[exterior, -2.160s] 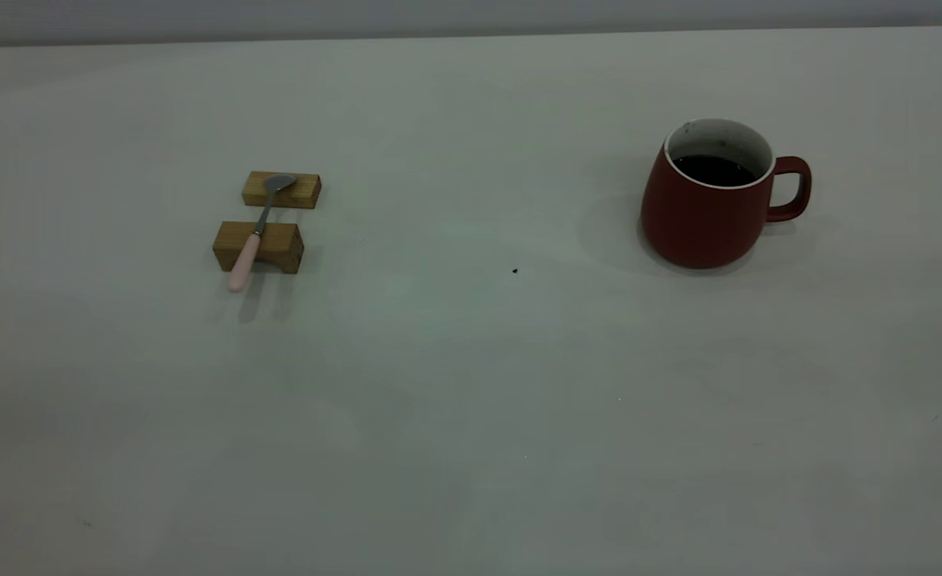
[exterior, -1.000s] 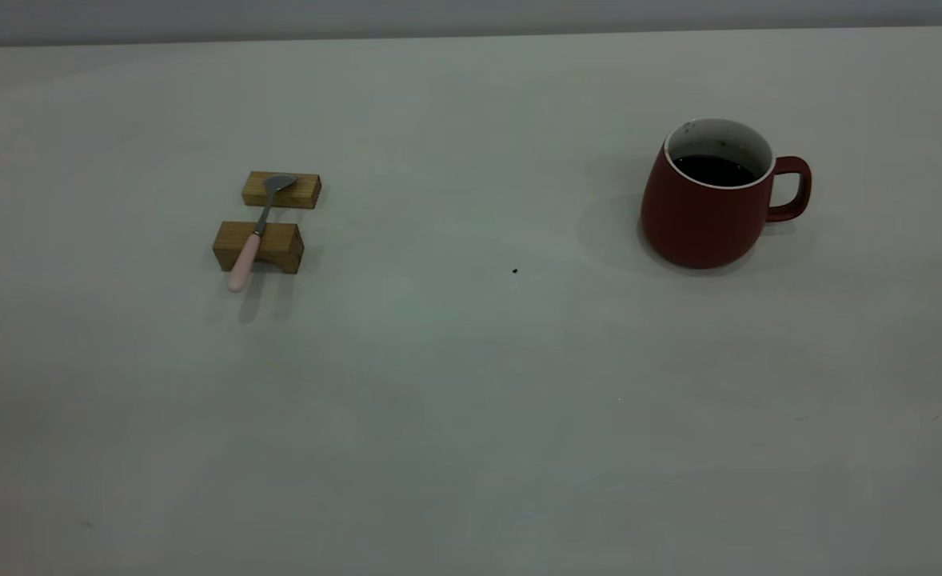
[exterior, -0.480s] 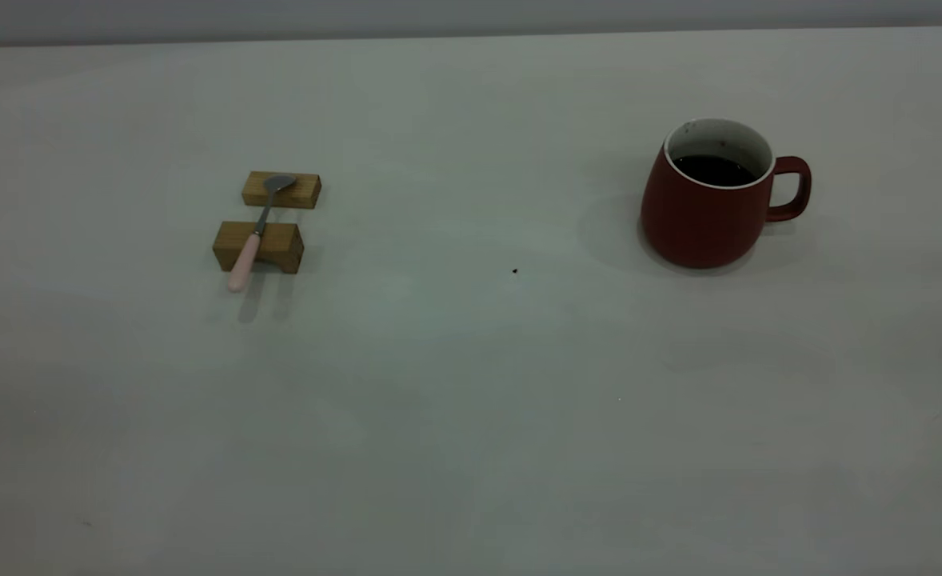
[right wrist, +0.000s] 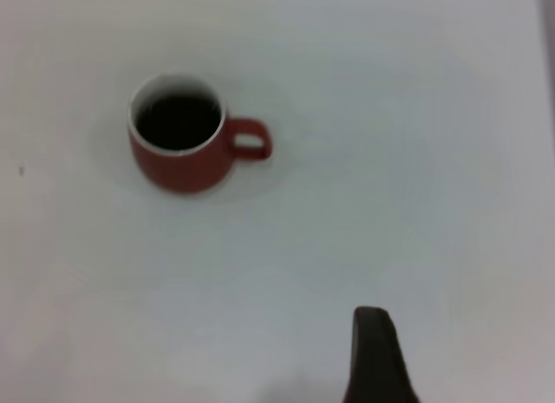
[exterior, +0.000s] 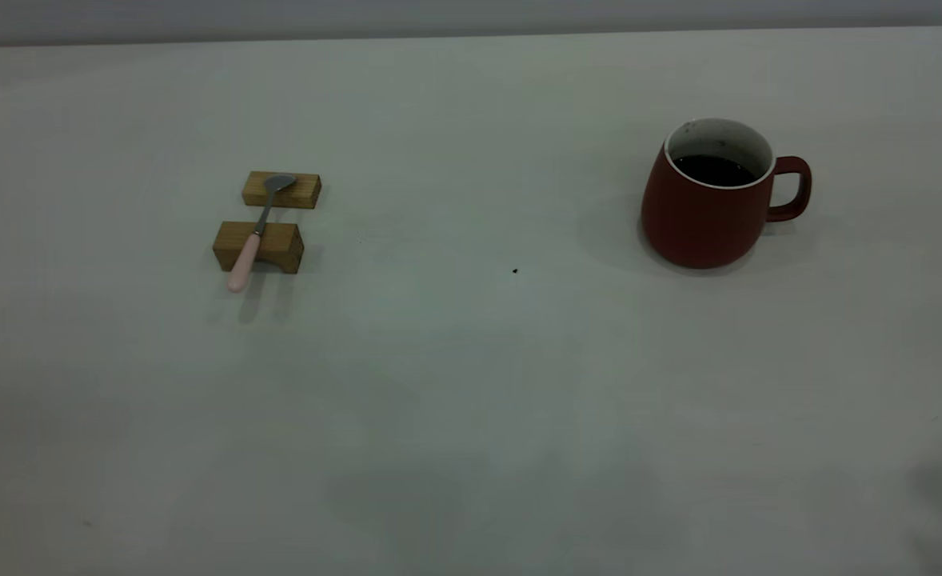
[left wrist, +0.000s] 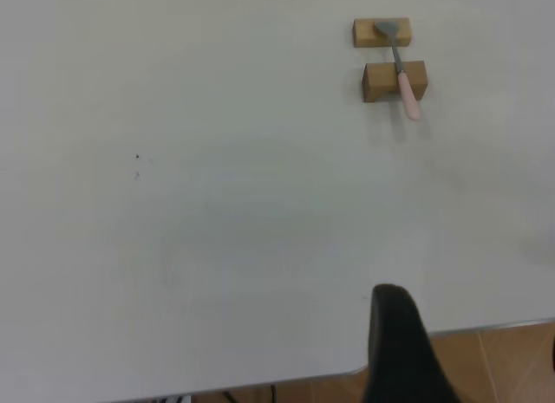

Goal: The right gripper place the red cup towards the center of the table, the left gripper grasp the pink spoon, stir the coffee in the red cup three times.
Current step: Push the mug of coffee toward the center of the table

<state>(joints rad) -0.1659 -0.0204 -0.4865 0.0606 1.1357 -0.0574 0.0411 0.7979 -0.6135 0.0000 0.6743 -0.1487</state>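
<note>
The red cup [exterior: 707, 210] stands upright at the right of the table [exterior: 471, 384], its handle turned to the right, with dark coffee [exterior: 712, 170] inside; the right wrist view has the cup [right wrist: 178, 152] far off. The pink spoon [exterior: 245, 260] lies across two tan wooden blocks at the left, bowl on the far block, pink handle toward the near side. In the left wrist view the spoon [left wrist: 408, 95] is far away. A black part of the left gripper [left wrist: 395, 351] shows at the table's near edge, and a black part of the right gripper [right wrist: 373, 355] hangs above bare table. Neither arm appears in the exterior view.
The two wooden blocks [exterior: 259, 246] [exterior: 281, 190] hold the spoon off the surface. A tiny black speck [exterior: 515, 271] marks the middle of the table. The near table edge [left wrist: 486, 327] with brown floor beyond shows in the left wrist view.
Cup, spoon and blocks have not moved. Faint shadows have spread over the near part of the table, at the bottom middle and bottom right.
</note>
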